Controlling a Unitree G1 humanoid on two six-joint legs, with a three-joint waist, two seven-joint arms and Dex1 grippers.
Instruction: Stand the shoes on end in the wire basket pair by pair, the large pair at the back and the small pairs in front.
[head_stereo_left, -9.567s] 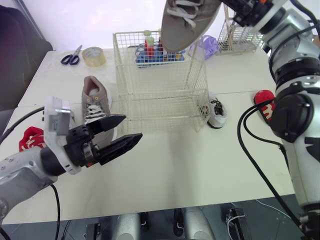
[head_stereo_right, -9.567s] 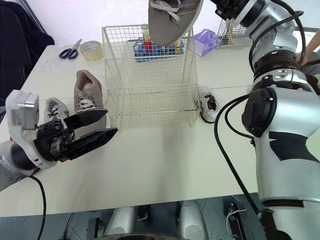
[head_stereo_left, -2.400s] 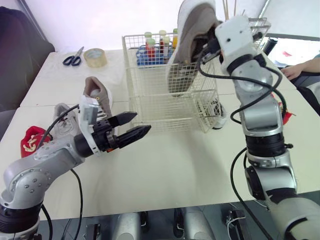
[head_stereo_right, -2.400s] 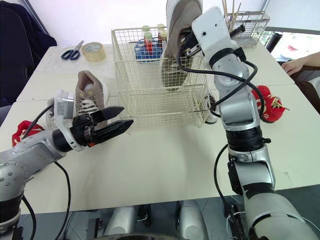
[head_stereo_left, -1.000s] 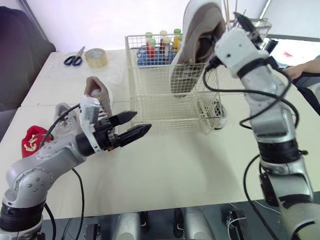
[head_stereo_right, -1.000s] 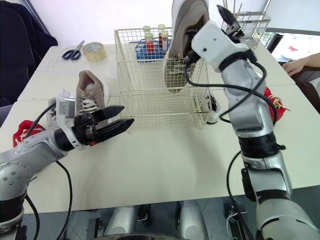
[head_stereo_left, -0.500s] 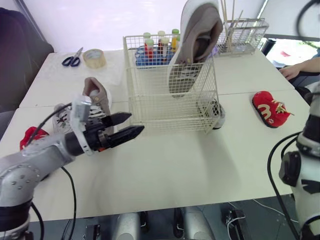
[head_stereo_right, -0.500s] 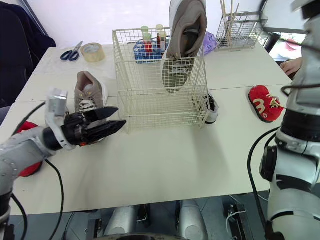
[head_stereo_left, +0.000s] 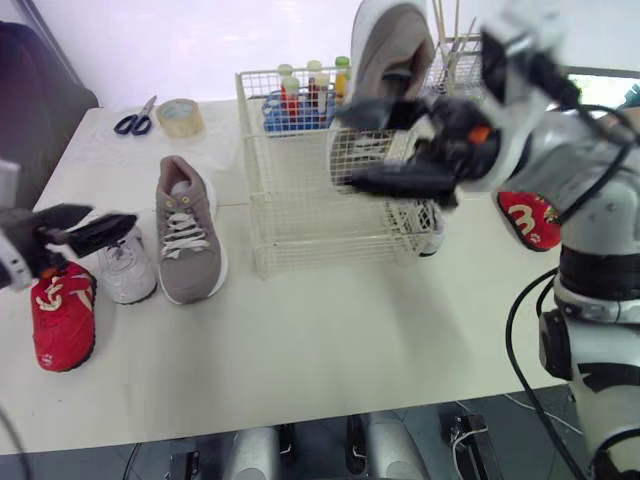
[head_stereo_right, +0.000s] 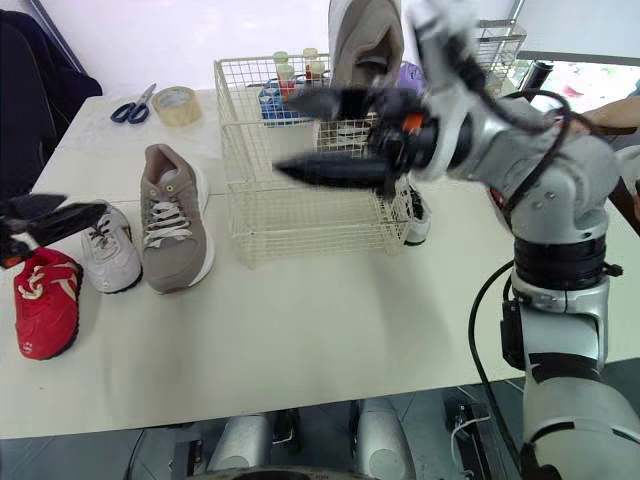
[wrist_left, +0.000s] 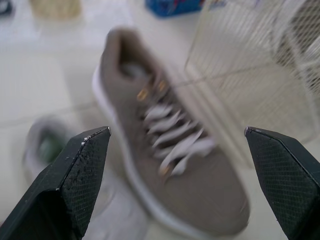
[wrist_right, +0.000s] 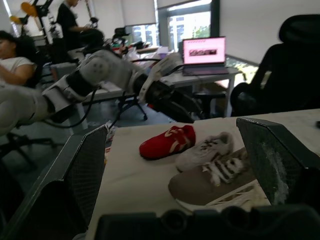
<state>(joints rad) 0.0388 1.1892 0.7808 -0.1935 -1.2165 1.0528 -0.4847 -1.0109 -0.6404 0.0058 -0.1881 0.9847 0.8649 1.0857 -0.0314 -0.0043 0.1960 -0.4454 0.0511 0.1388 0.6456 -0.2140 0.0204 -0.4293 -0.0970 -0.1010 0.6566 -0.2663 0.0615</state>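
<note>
While one large shoe (head_stereo_left: 395, 50) stands upended at the wire basket's (head_stereo_left: 320, 235) back, its mate (head_stereo_left: 186, 235) lies flat left of the basket. Both the left gripper (head_stereo_left: 112, 218) and the right gripper (head_stereo_left: 345, 146) are spread wide, empty. The mate is best gripped at the heel, then stood alongside.

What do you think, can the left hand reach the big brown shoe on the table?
Probably yes. The left gripper is open, and its wrist view looks straight at the grey-brown sneaker with nothing between; the small white sneaker lies beside it.
</note>
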